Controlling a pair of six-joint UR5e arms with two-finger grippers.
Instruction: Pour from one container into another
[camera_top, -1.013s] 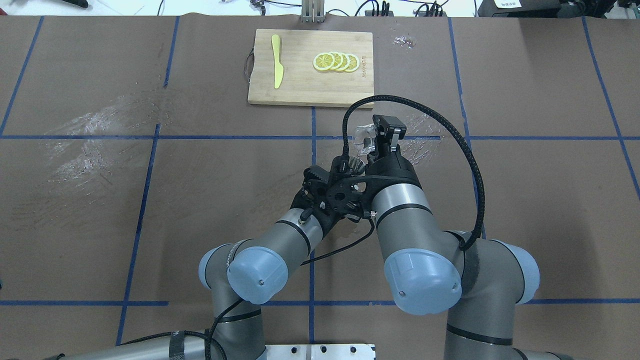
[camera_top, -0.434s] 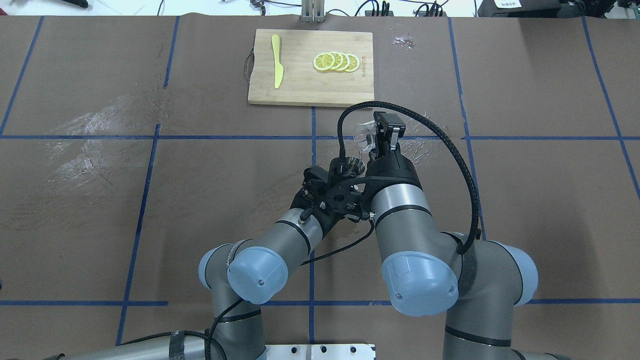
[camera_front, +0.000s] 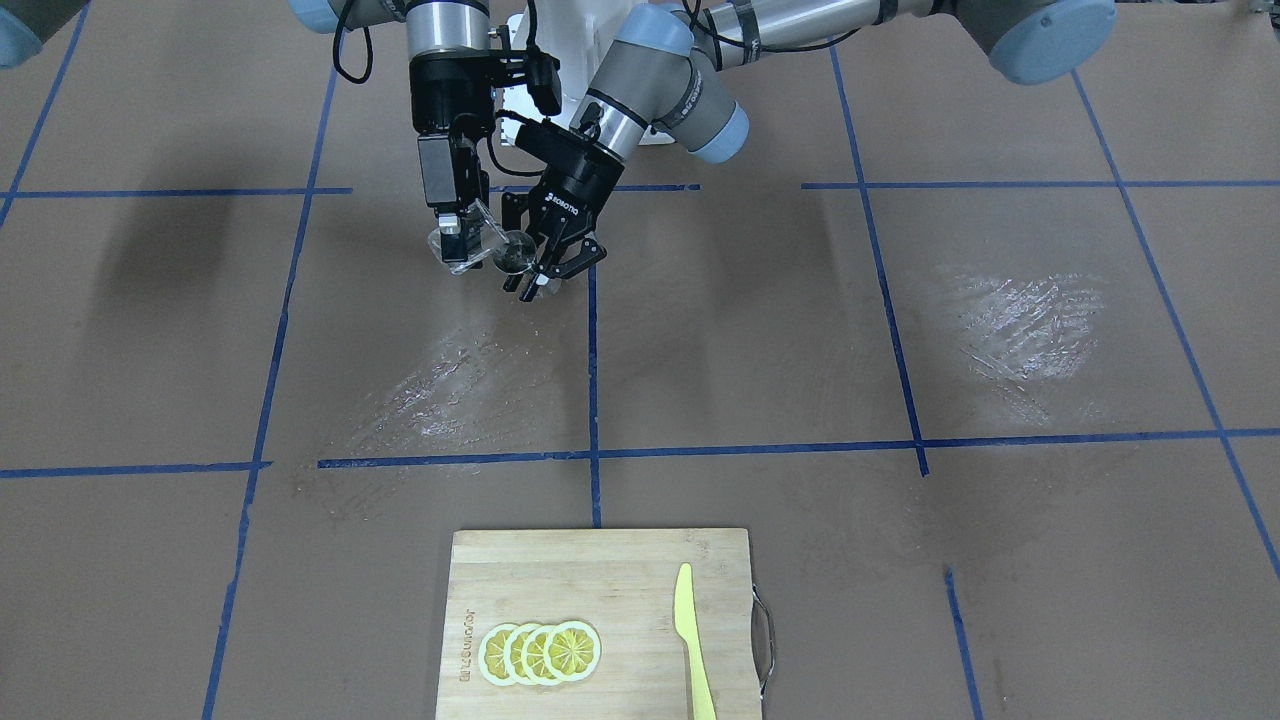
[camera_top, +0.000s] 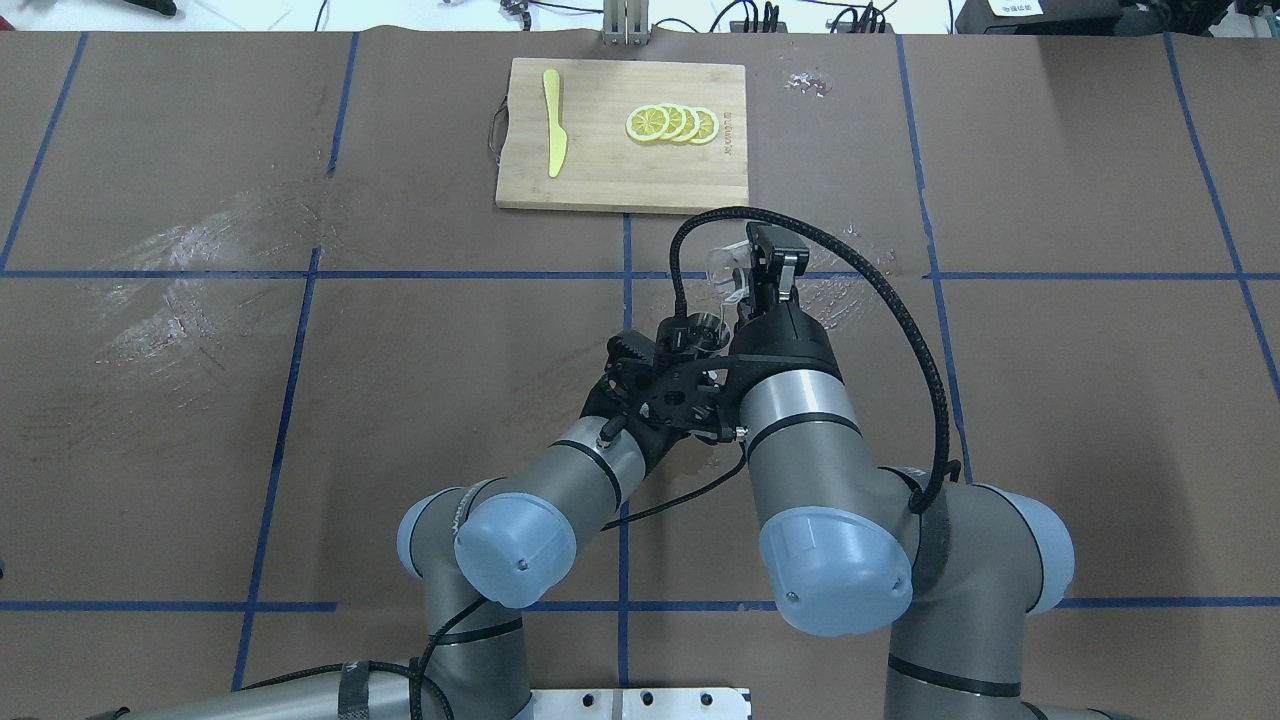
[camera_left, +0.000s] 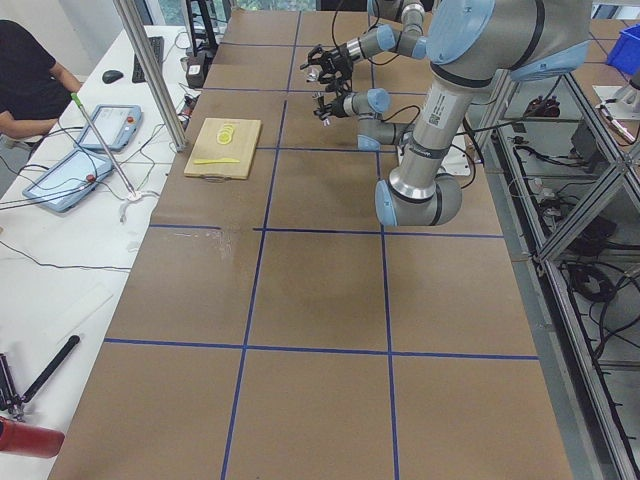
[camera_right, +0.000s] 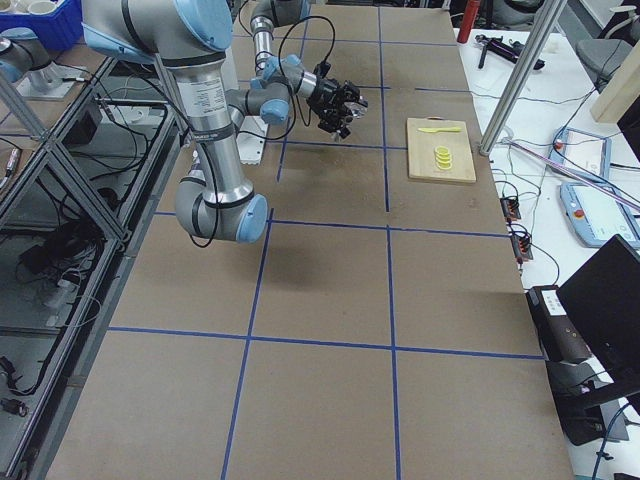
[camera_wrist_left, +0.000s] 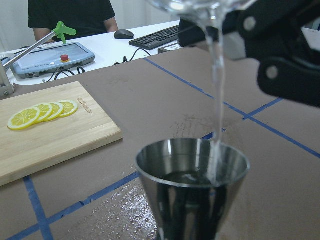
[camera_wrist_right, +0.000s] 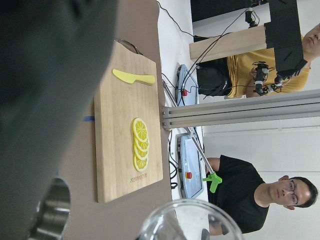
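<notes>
I read one word for sure: "ROBOTIQ", white letters on the black body of the left gripper (camera_front: 545, 272), seen in the front-facing view. The cutting board (camera_front: 620, 600) has a small engraved brand mark beside the lemon slices (camera_front: 540, 652). It is too small and faint for me to read in any view.

Brown table (camera_top: 200, 450) gridded in blue tape (camera_top: 450, 274); white desk (camera_left: 60, 250) alongside.
</notes>
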